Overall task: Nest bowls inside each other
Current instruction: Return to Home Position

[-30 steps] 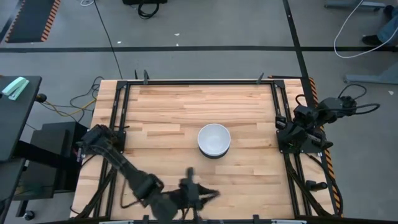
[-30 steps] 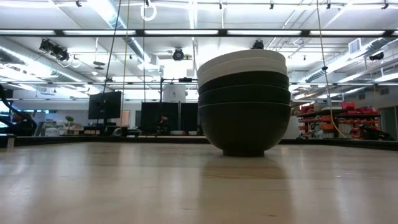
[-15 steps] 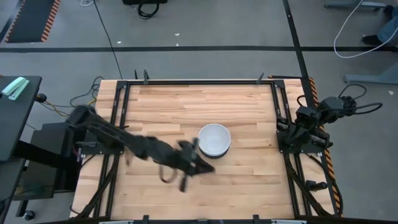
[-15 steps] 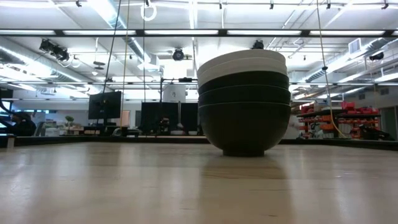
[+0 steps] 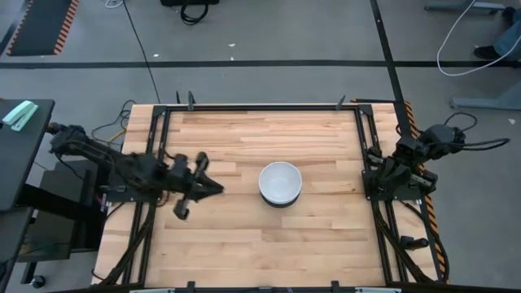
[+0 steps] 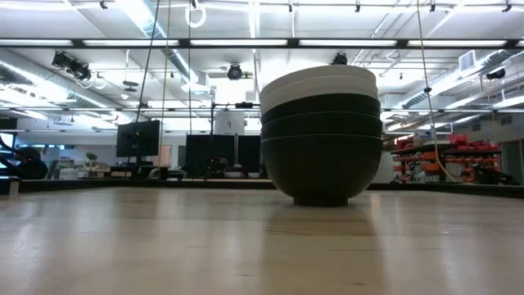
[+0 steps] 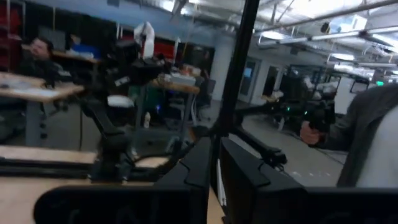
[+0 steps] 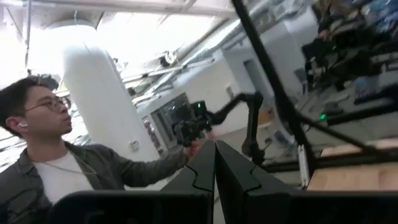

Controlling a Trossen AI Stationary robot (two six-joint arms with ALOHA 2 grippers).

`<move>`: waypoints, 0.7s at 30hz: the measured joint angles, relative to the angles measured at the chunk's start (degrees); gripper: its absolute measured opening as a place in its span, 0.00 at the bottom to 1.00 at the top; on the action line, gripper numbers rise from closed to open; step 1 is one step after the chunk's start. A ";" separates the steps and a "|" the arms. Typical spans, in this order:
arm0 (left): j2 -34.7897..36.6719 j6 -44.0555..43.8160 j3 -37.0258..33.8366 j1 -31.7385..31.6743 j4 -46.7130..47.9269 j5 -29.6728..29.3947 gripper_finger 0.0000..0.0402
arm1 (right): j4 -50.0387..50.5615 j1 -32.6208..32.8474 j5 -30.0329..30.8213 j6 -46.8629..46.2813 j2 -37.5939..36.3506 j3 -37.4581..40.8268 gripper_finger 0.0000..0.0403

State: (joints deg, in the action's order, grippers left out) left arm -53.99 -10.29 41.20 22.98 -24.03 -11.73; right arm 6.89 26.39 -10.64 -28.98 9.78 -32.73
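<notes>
Left fingers [image 7: 249, 177] closed, right fingers [image 8: 233, 175] closed, bowls [image 6: 321, 135] nested in one stack

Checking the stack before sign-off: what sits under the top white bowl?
Under the top white bowl, a second white bowl, then three black bowls, seen from the side only; their insides are covered.

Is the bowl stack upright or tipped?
Upright: the stack sits level on the table, white bowls nested over black bowls.
</notes>
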 joint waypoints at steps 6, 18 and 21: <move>11.32 2.79 -6.68 0.00 1.33 -0.20 0.09 | 2.47 0.00 7.99 2.72 -3.86 -0.04 0.04; 35.49 3.47 -12.73 0.00 18.10 -0.50 0.10 | 0.71 0.00 24.87 6.24 -6.47 -0.31 0.04; 40.75 5.22 -12.72 0.00 20.64 -0.50 0.10 | 0.53 0.00 27.52 8.27 -6.47 -2.03 0.04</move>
State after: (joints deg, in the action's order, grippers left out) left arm -13.24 -5.07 28.48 22.98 -3.39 -12.23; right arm 7.42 26.39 16.88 -20.71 3.31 -34.76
